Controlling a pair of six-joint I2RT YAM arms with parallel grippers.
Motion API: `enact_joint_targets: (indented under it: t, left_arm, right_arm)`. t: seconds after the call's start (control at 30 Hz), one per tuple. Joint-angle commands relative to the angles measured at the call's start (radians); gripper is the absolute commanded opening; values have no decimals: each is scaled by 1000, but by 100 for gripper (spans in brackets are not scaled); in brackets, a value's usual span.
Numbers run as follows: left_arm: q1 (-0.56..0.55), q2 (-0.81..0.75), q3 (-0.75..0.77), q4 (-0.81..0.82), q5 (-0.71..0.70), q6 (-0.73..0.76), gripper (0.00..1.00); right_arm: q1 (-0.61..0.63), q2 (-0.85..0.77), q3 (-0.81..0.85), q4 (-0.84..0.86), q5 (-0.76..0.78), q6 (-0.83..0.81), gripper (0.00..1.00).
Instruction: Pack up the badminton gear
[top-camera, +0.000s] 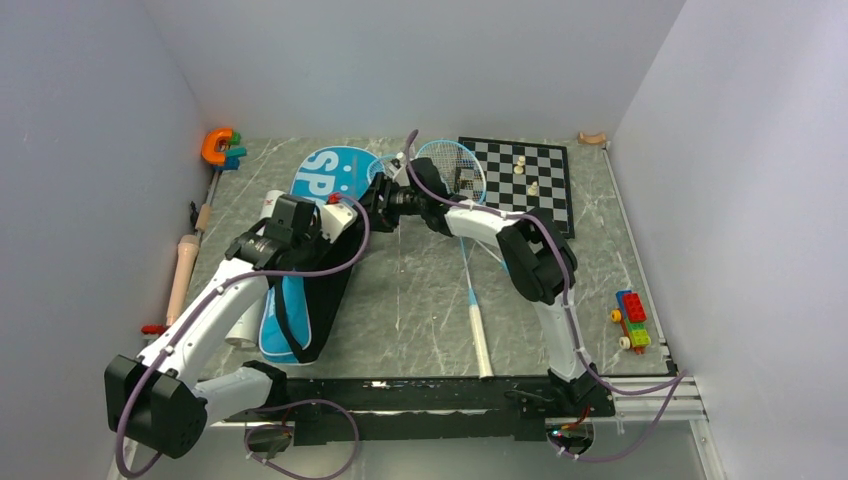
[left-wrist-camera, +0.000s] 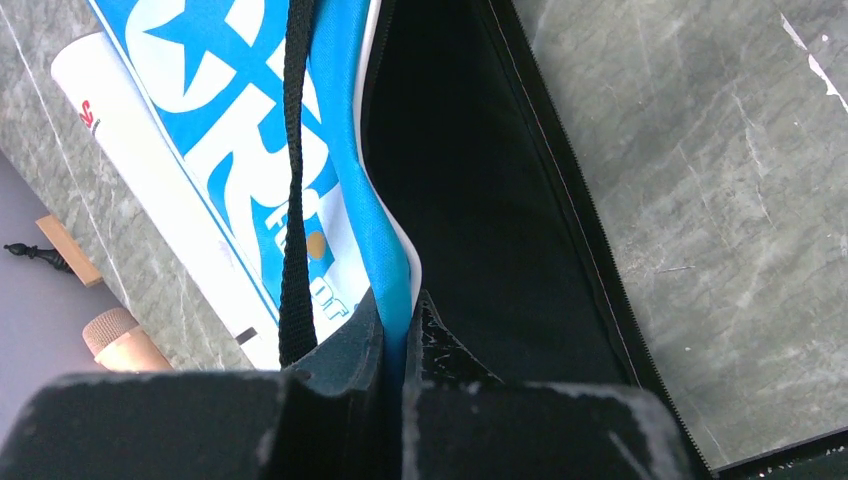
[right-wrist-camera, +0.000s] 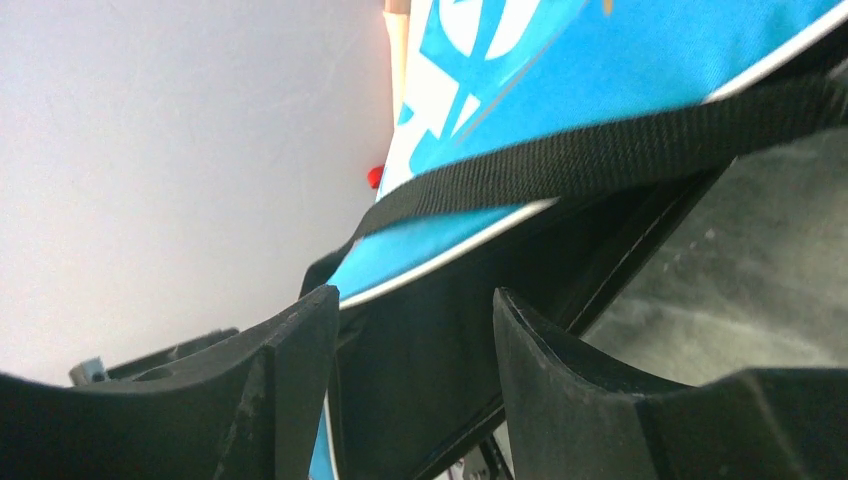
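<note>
Black fingers of the left gripper (left-wrist-camera: 400, 325) are pinched on the flap edge of the long blue racket-shaped fabric bag (top-camera: 335, 172); the right gripper (right-wrist-camera: 410, 320) is held open at its mouth. One slim white-handled racket (top-camera: 480, 345) is seen outside, nearby. Should the pinch slip, the mouth would be shut; the black webbing strap (right-wrist-camera: 600, 160) could be snagged.

Even, diffuse light from above lit the tabletop (top-camera: 420, 290), leaving only soft shadows. Both wrist views were slightly blurred in the nearest foreground.
</note>
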Motion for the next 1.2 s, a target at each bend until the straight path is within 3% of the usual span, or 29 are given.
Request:
enact_joint_targets:
  t: [0.0,0.3,0.43,0.57,0.67,0.83,0.97,1.17]
  left_arm:
    - [4,-41,44,2,5,-17,0]
    - [4,-70,39,-5,23,-14,0]
    - [4,-86,52,-27,47,-15,0]
    - [4,-100,52,-56,66,-16,0]
    - [4,-100,46,-69,54,-23,35]
    - [4,-89,54,-47,32,-12,73]
    - [4,-57,94,-6,30,6,83]
    - [3,67,162,26,29,41,83]
  right_arm:
    - [5,73,116,46,38,46,61]
    - [3,143,179,-33,144,78,60]
    - [1,150,187,-32,215,84,48]
    - [7,193,321,-110,224,45,28]
    - [25,209,399,-155,210,12,20]
    - [67,177,415,-193,208,-31,11]
    - [94,118,359,-236,251,-92,11]
    - [119,44,317,-328,310,-183,11]
